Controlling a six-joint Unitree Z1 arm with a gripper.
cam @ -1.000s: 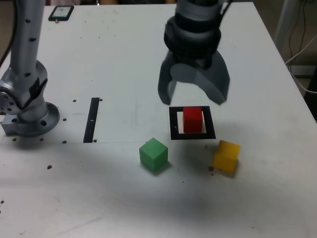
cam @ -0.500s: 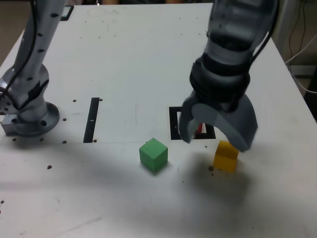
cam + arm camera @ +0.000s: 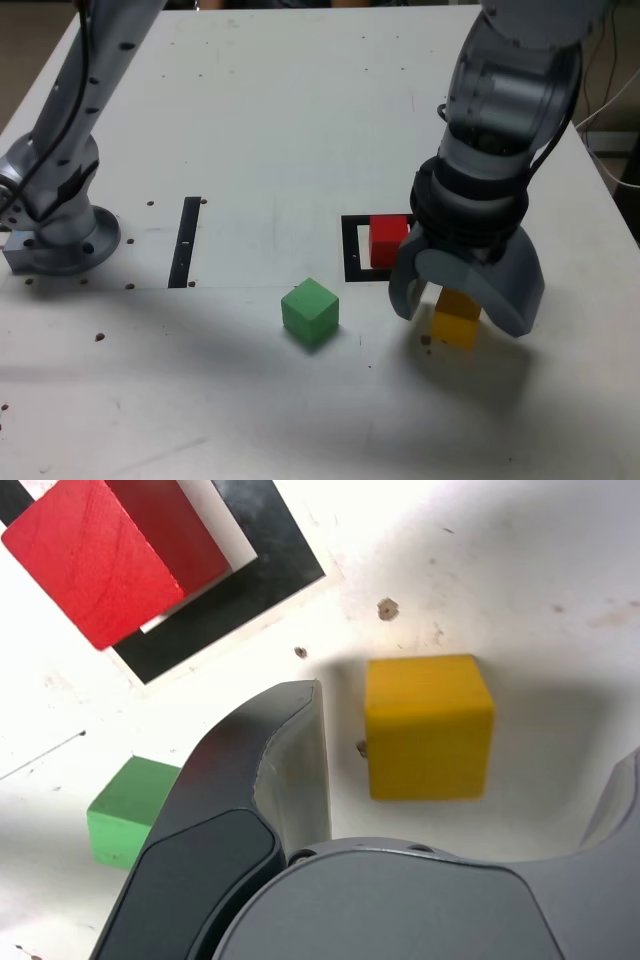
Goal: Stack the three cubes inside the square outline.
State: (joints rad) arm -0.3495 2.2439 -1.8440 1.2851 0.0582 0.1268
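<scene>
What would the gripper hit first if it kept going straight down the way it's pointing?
Most likely the yellow cube: the open gripper points down with the cube between its jaws. How far above it stands is unclear.

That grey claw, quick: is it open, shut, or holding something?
Gripper: open, holding nothing; its jaws straddle the small yellow cube without gripping it.

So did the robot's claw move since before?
Yes. In the exterior view the gripper went from above the square outline down to the yellow cube.
</scene>
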